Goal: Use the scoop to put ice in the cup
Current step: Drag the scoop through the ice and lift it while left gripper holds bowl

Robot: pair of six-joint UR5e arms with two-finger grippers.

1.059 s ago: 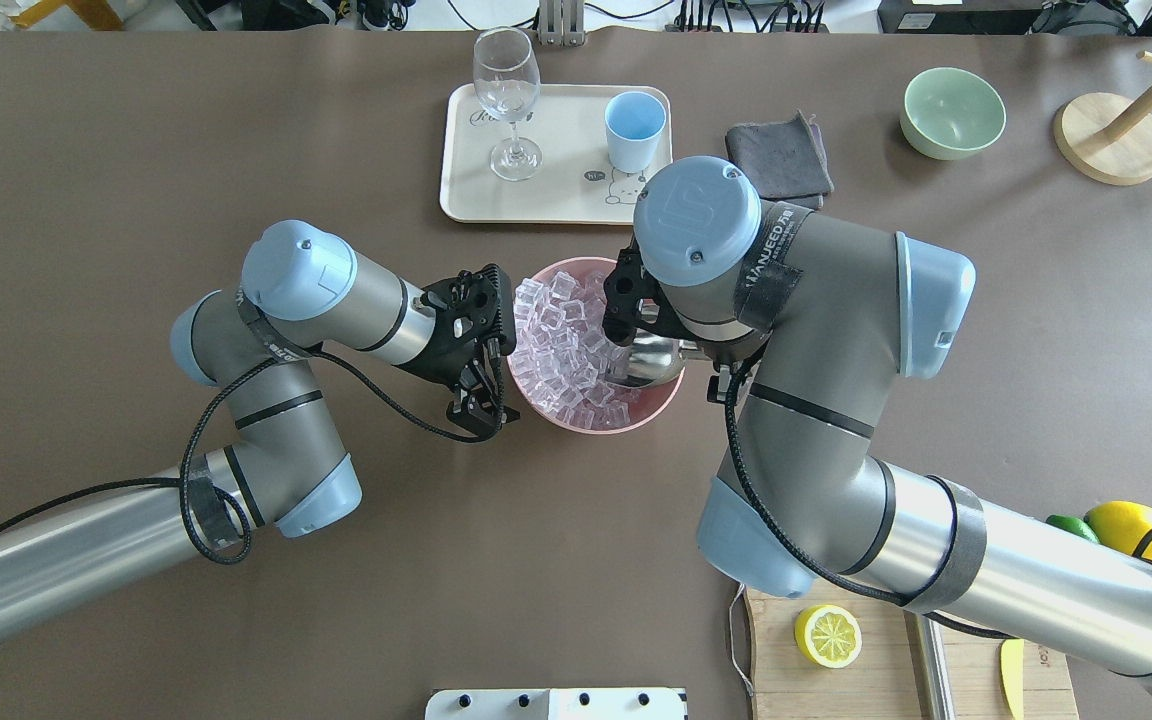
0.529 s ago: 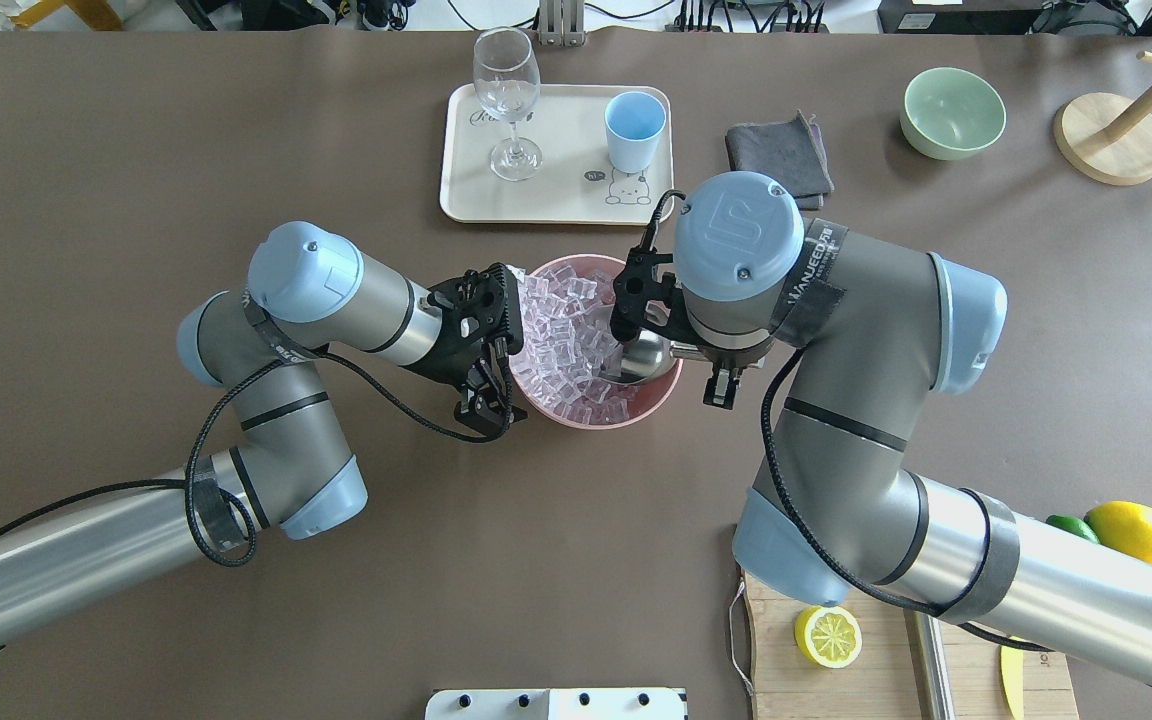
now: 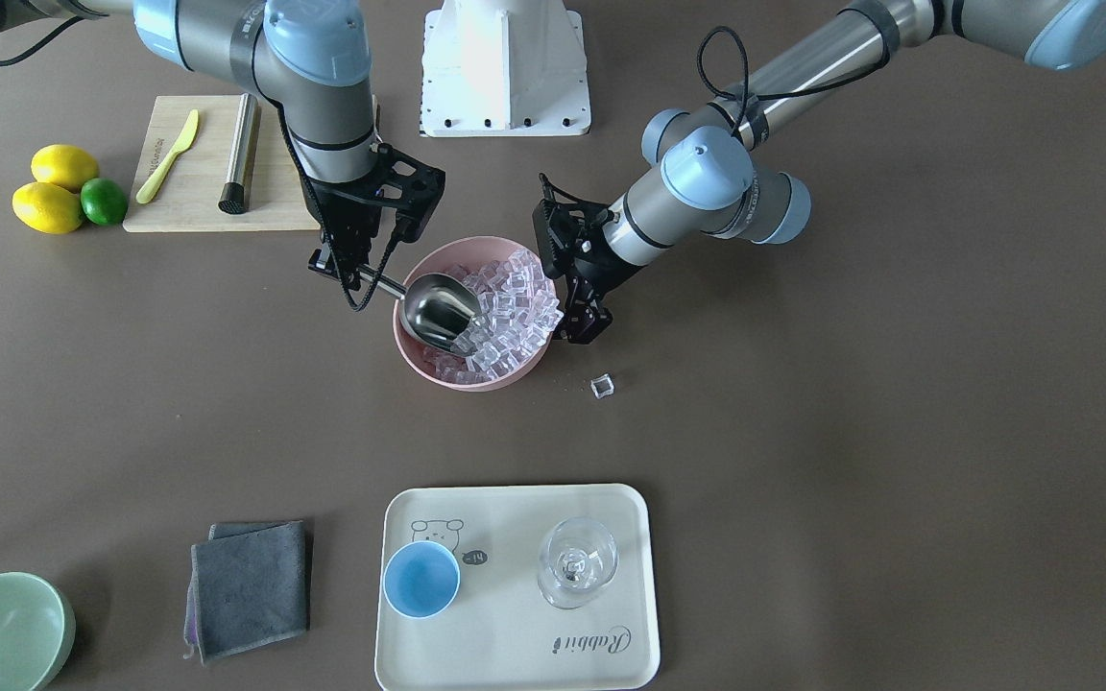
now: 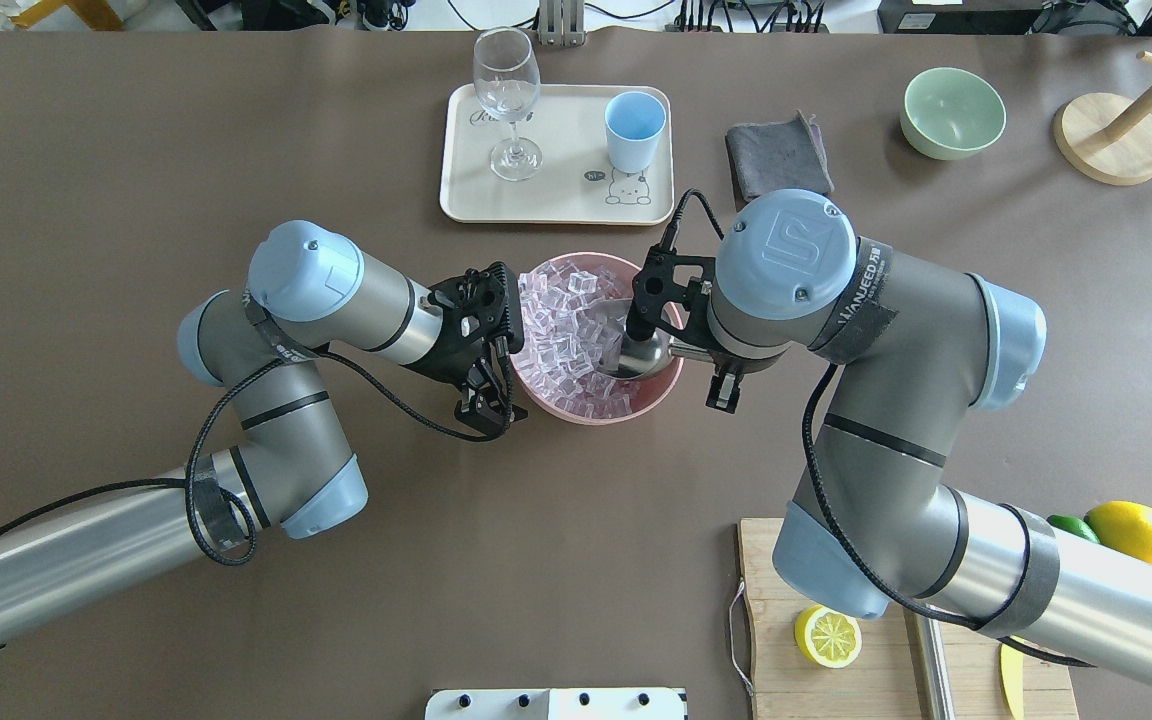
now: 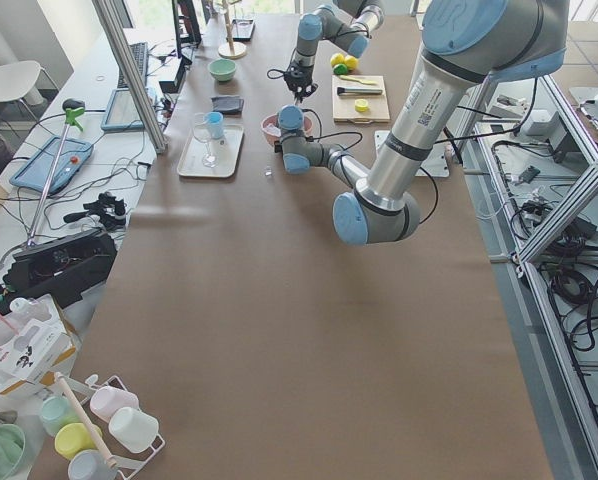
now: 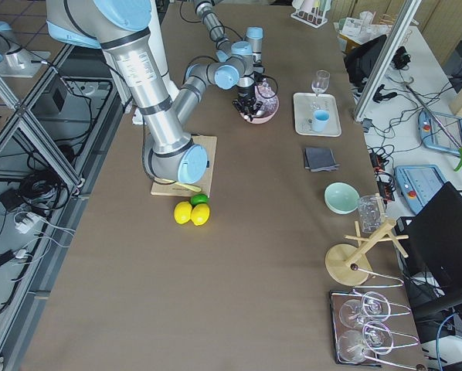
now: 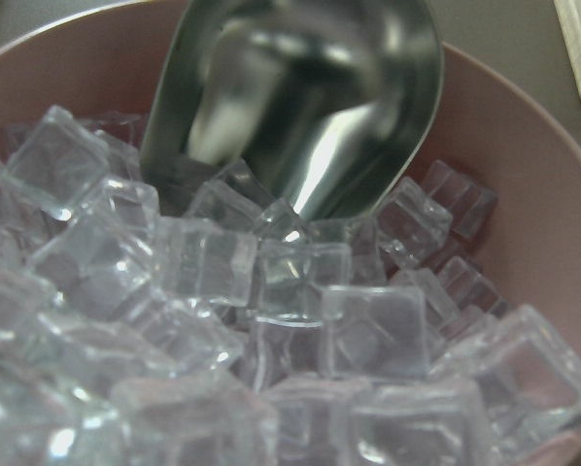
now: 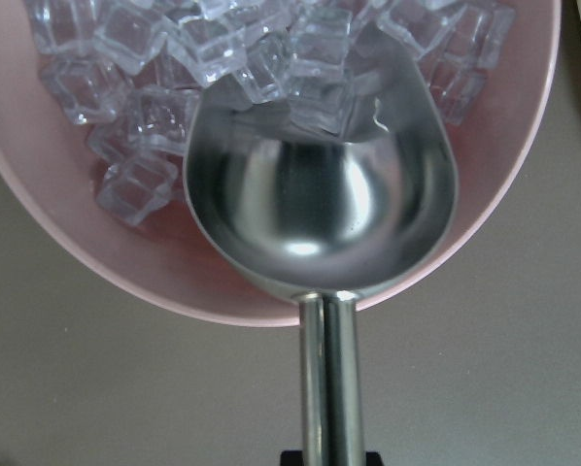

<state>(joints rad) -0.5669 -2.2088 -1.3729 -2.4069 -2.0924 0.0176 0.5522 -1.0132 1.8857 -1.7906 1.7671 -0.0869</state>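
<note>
You have a pink bowl (image 4: 591,417) at mid-table and, on your side, a cream tray (image 3: 505,643) with a stemmed glass (image 3: 577,561) upright on it. A folded grey cloth (image 3: 248,585) lies just beside the tray, and a pale-green bowl (image 3: 1,629) sits past the cloth. Across from you a wooden cutting board (image 3: 193,206) carries a yellow knife (image 3: 167,156) and a black-ended steel cylinder (image 3: 239,154), with two lemons (image 3: 64,165) and a lime (image 3: 104,201) bunched beside it.
</note>
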